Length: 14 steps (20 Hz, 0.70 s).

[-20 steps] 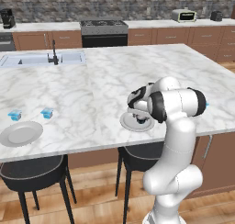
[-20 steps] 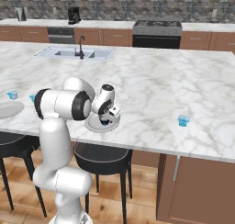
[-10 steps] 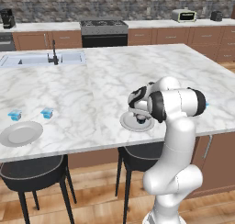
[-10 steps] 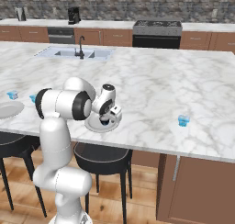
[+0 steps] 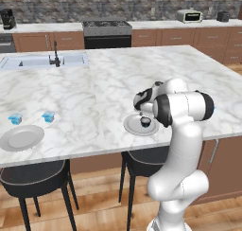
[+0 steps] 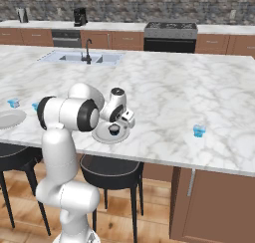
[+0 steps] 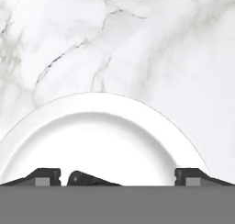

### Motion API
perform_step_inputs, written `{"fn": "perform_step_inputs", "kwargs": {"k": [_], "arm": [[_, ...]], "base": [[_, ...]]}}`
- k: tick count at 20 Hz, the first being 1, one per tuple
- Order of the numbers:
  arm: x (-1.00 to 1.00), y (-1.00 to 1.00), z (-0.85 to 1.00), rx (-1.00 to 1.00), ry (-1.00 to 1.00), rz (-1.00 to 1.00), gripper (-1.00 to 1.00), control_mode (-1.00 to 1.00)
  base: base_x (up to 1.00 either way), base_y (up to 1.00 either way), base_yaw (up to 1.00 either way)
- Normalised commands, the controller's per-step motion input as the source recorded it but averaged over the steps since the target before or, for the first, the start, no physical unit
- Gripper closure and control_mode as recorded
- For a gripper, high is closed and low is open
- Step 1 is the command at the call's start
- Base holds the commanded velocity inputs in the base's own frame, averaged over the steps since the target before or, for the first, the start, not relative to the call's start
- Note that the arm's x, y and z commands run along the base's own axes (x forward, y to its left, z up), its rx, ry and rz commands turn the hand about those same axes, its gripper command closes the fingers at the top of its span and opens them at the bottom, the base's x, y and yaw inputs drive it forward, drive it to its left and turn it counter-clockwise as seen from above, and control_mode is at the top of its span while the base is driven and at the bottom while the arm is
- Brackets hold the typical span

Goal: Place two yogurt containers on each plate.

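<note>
Two yogurt containers (image 5: 15, 118) (image 5: 48, 116) sit on desk (image 5: 94, 93) just behind left plate (image 5: 21, 137), not on it; a third (image 6: 199, 131) stands alone far right. Centre plate (image 5: 134, 126) is near desk's front edge, w/ end effector (image 5: 145, 121) right over it, jaws wide apart, holding nothing. Dark blob on plate under it, can't ID.
</note>
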Motion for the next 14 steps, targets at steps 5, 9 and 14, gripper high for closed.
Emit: {"fn": "perform_step_inputs", "kwargs": {"k": [5, 9, 14], "arm": [[0.06, -0.13, 0.32, -0.04, -0.02, 0.0, -1.0, -1.0], [-0.09, -0.25, 0.37, -0.01, -0.01, 0.0, -1.0, -1.0], [-0.46, -0.56, 0.38, 0.0, 0.0, 0.0, -1.0, -1.0]], "base": [[0.0, 0.0, 0.0], [0.0, 0.0, 0.0], [0.0, 0.0, 0.0]]}}
